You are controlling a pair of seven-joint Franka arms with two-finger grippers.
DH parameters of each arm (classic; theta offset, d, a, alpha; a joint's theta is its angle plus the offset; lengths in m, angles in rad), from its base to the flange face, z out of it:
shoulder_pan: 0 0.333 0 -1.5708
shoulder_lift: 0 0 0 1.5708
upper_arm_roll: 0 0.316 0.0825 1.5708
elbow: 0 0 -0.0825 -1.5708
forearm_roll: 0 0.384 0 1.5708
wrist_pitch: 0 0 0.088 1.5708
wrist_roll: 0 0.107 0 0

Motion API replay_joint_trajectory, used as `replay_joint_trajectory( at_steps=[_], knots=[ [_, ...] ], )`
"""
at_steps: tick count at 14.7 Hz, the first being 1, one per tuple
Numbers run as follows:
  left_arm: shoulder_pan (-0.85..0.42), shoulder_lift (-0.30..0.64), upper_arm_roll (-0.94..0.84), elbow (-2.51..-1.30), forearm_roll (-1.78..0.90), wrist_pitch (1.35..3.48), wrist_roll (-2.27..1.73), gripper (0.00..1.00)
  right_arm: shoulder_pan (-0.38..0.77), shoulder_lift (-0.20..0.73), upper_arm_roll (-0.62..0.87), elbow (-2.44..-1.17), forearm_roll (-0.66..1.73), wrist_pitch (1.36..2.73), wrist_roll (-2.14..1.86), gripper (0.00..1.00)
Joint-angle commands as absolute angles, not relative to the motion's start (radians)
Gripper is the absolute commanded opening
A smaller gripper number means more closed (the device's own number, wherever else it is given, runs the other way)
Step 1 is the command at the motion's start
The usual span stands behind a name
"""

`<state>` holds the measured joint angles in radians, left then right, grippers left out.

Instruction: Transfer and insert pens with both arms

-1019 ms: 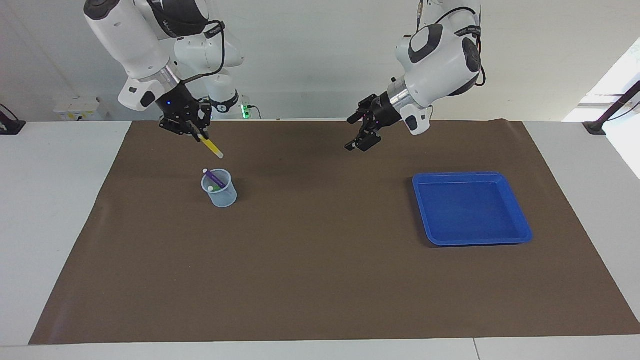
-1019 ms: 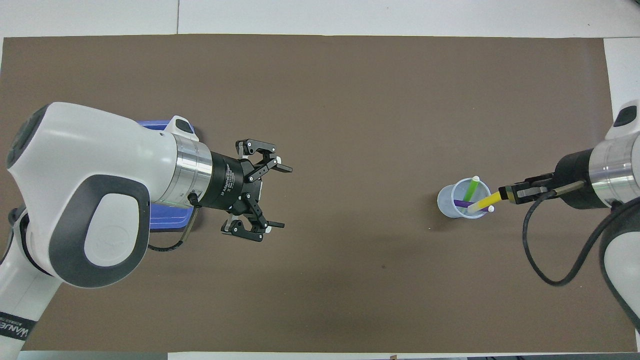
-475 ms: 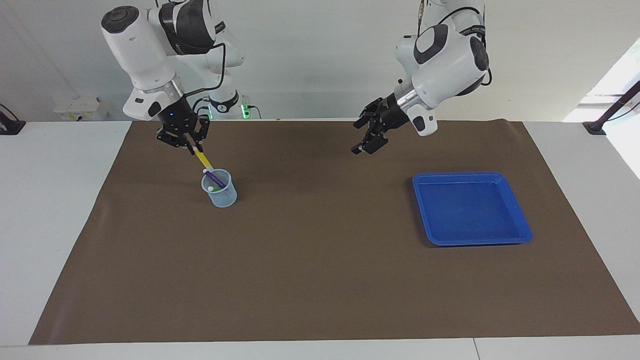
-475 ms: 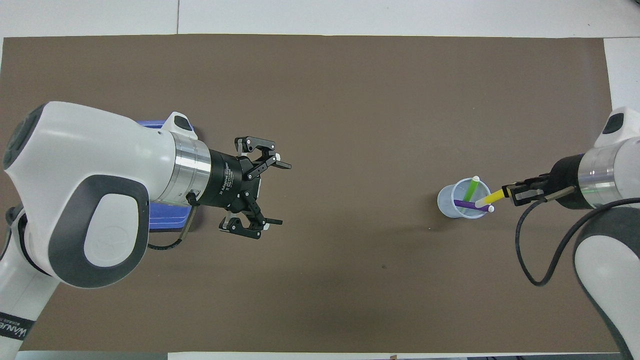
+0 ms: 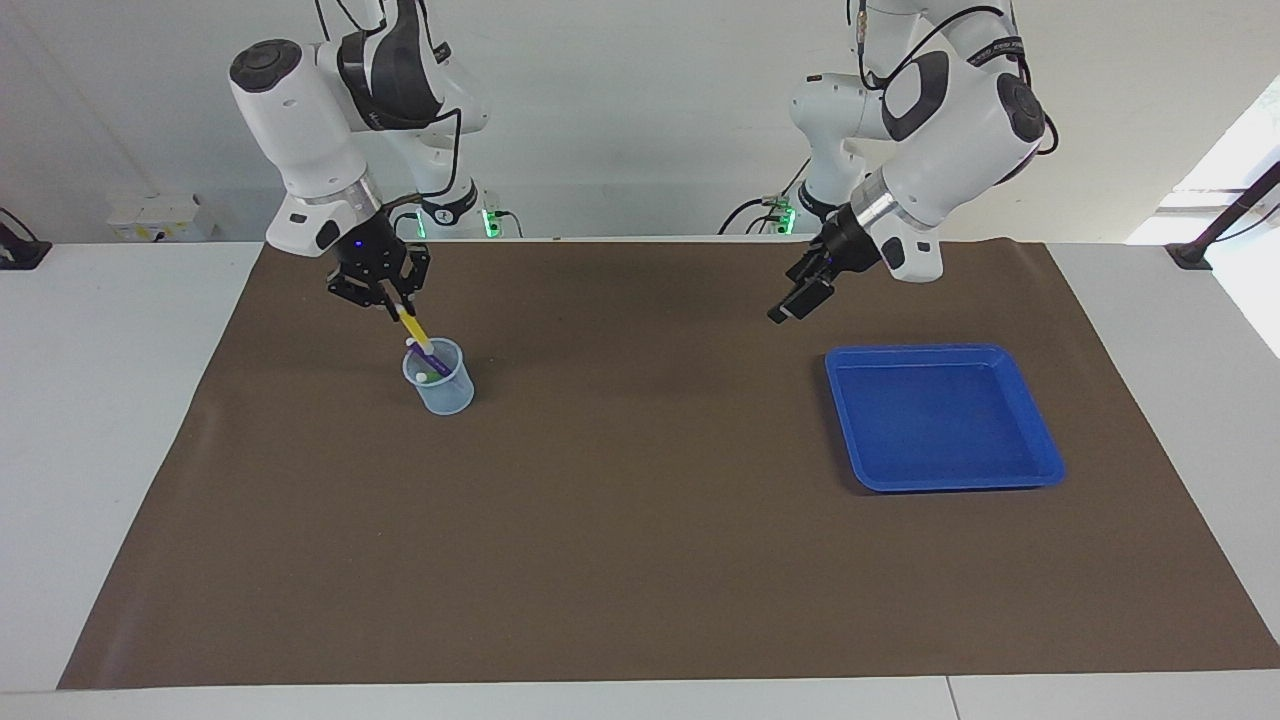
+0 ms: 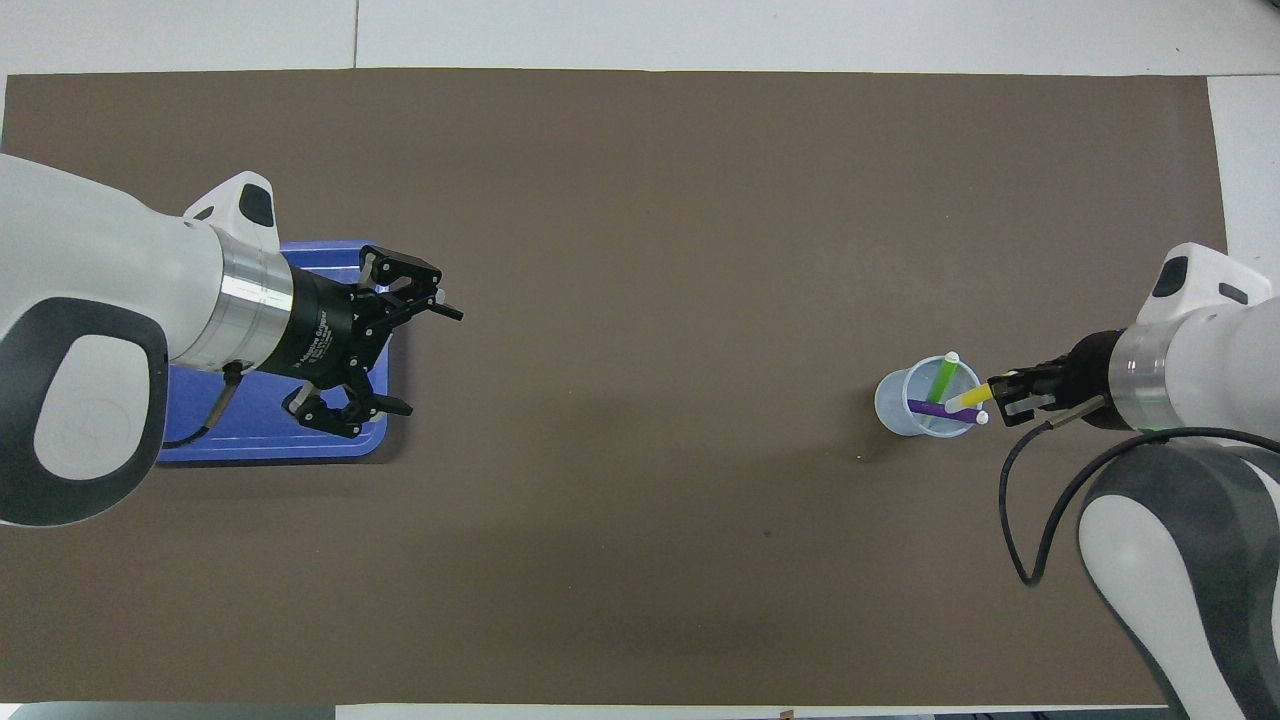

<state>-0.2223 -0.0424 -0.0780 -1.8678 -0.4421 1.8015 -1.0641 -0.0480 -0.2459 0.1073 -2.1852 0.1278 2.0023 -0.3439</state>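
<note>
My right gripper [image 5: 388, 292] [image 6: 1003, 398] is shut on the upper part of the yellow pen [image 5: 414, 328] [image 6: 967, 399]. The pen is tilted, and its lower end is inside the clear plastic cup [image 5: 441, 393] [image 6: 902, 405]. The green pen [image 6: 943, 378] and the purple pen [image 6: 938, 408] lean in the same cup, pale ends up. My left gripper [image 5: 795, 302] [image 6: 427, 362] is open and empty, in the air over the mat by the corner of the blue tray [image 5: 940, 420] [image 6: 250, 440] nearest the robots.
A brown mat [image 5: 640, 560] covers most of the table. The blue tray is empty and lies toward the left arm's end. My two white arms [image 5: 452, 195] stand at the table's robot-side edge.
My right gripper has come down and steepened, bringing the yellow pen's lower end from above the cup into it. My left gripper has drawn back from the table's middle toward the tray, still open.
</note>
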Motion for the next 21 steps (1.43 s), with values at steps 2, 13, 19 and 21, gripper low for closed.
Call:
replay_joint_trajectory(
  at_steps=[2,13,19,21],
  knots=[
    [-0.181,-0.029,-0.087,-1.801,-0.246,1.675,-0.797,1.0,-0.054,-0.288,0.112,-2.237,0.11,2.023,-0.347,0.0],
    [-0.178,-0.058,-0.045,-1.585,0.104,1.385,-0.06,1.0,-0.052,-0.261,0.112,-2.146,0.118,1.958,-0.351,1.0],
    [-0.183,-0.132,0.023,-1.741,0.037,1.524,-0.054,1.0,-0.098,-0.206,0.106,-1.95,0.109,1.792,-0.35,1.0],
    [-0.192,-0.13,0.026,-1.763,0.037,1.577,-0.057,1.0,-0.115,-0.172,0.106,-1.87,0.08,1.723,-0.35,1.0]
  ],
)
